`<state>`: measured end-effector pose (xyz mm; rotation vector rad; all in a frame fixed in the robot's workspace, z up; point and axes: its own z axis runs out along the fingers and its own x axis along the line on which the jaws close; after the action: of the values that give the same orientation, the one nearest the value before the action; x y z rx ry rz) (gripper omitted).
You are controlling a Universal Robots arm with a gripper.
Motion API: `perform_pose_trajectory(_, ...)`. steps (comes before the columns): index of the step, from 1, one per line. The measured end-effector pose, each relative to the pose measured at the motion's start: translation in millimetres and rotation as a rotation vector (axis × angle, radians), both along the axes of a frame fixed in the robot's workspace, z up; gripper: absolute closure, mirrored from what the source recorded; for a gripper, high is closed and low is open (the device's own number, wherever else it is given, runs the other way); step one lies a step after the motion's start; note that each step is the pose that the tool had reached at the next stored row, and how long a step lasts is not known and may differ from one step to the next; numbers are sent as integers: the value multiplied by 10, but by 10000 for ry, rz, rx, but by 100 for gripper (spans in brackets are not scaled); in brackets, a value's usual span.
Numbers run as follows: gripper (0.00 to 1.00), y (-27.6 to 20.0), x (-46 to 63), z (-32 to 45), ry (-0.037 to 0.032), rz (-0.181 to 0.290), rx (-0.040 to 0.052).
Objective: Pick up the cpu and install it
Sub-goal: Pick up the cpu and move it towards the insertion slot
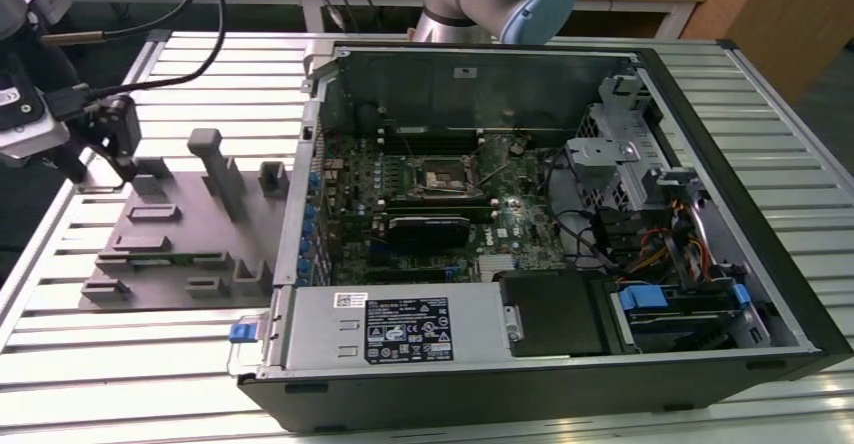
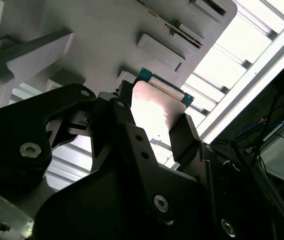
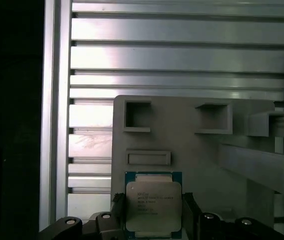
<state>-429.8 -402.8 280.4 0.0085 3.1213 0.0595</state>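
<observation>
Gripping the cpu at the tray

In the exterior view the open case (image 1: 467, 89) sits mid-frame, and the grey tray (image 1: 187, 229) lies at its nine o'clock. My gripper (image 1: 102, 169) hangs over the tray's ten o'clock corner. My fingers (image 3: 118, 212) are clamped on two opposite edges of the cpu (image 3: 153, 205), just above the tray.

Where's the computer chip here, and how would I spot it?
Find the big open black computer case; the grey moulded plastic tray sits at its side, toward the exterior view's left. At the tray's far-left corner, by the black gripper, is the cpu, a small flat square. It alone has a shiny silver metal top and thin green rim; around it is plain grey plastic.
</observation>
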Motion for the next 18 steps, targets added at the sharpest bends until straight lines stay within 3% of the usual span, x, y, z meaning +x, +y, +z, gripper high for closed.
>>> perform_pose_trajectory(18, 46, 3, 0, 320, -11, 0, 1)
